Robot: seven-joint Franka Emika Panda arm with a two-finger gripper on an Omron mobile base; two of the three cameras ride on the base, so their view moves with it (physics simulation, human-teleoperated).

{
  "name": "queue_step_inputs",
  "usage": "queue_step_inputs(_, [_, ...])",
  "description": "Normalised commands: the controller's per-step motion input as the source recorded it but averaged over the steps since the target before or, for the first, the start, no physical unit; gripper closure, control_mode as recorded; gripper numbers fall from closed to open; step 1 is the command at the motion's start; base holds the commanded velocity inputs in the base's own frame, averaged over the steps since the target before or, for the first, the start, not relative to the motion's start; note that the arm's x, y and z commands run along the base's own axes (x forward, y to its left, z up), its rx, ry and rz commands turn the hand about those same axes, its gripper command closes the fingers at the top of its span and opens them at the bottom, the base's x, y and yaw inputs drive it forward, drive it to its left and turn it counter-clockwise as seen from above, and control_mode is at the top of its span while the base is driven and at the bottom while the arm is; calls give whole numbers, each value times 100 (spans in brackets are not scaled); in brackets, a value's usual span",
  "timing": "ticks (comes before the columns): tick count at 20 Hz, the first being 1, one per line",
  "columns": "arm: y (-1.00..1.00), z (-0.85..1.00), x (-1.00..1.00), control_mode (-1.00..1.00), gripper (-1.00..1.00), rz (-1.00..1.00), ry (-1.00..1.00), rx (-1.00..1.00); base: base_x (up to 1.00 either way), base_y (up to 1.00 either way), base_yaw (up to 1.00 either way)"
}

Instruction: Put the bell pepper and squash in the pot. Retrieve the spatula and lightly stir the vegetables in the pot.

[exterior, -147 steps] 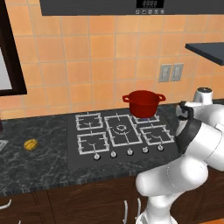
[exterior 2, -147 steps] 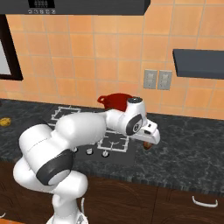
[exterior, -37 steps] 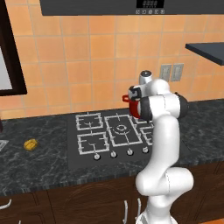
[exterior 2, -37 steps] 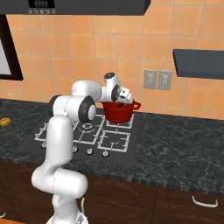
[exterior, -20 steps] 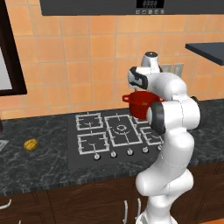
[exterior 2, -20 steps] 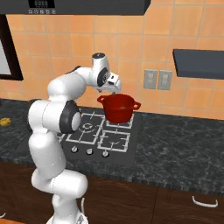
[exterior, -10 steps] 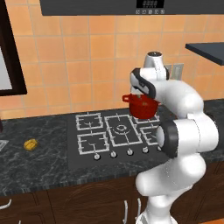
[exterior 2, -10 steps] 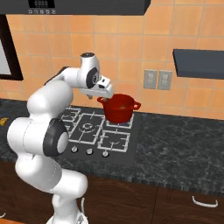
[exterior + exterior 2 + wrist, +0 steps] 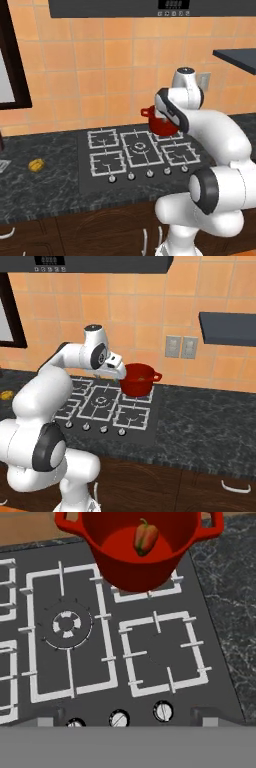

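I see the bell pepper [image 9: 145, 538] lying inside the pot [image 9: 140, 559], which sits on the hob's [image 9: 75, 637] back right burner. My hand [image 9: 120, 375] hangs empty just left of the pot, fingers spread wide. A small yellow squash [image 9: 35, 165] lies on the bench [image 9: 45, 190], well left.

Dark marbled counter [image 9: 55, 190] with a black cooktop [image 9: 137, 155] set in. Red pot [image 9: 138, 379] on the back right burner, small yellow thing [image 9: 35, 165] lying way off to the left.
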Motion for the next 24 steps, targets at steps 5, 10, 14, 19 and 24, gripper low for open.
queue_step_inputs(5, [0,0,0,100,-100,0,0,0,0,99,0])
queue_step_inputs(10, [0,0,0,100,-100,0,0,0,0,100,0])
queue_step_inputs(14, [0,0,0,100,-100,0,0,0,0,95,0])
queue_step_inputs(19, [58,-14,0,-100,-100,0,12,0,0,0,0])
queue_step_inputs(24, [77,-60,10,-100,-100,0,21,0,0,0,0])
